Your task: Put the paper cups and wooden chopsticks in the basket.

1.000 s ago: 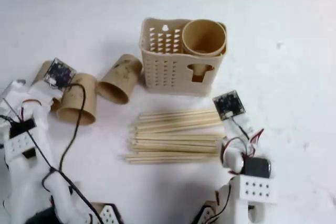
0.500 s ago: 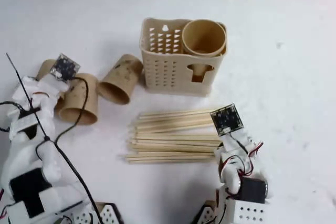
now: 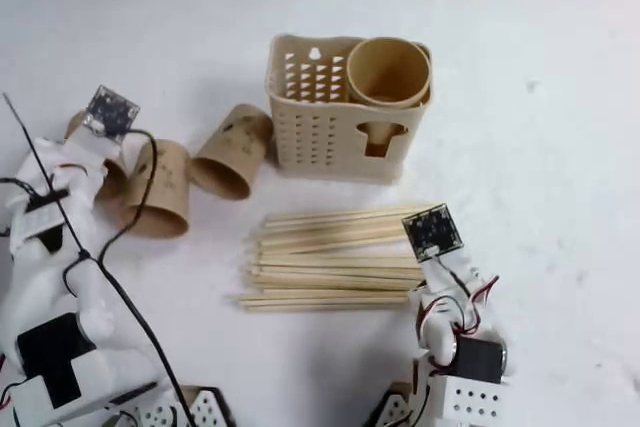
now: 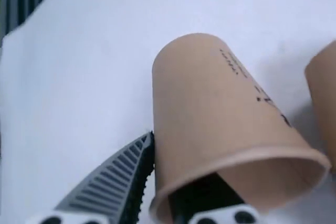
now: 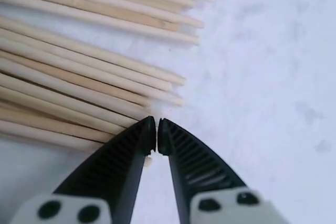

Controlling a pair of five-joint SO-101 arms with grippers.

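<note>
We see the white table (image 3: 560, 127) bearing the basket (image 3: 320, 137), one paper cup (image 3: 388, 72) standing upright in one end of it; the wooden chopsticks (image 3: 330, 257) lie bundled just in front; two tipped cups (image 3: 232, 150) lie beside the basket; the left gripper (image 4: 160, 171) pinches the wall of a third cup (image 4: 220, 119), one finger inside; the right gripper (image 5: 157, 124) has its tips pressed together at the chopsticks' ends.

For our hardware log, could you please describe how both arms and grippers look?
Both arms are white plastic with black motors. The left arm trails a black cable; the right arm carries red and black wires. Each wrist bears a black square board. The left gripper and right gripper have ribbed, tapering dark fingers.
</note>
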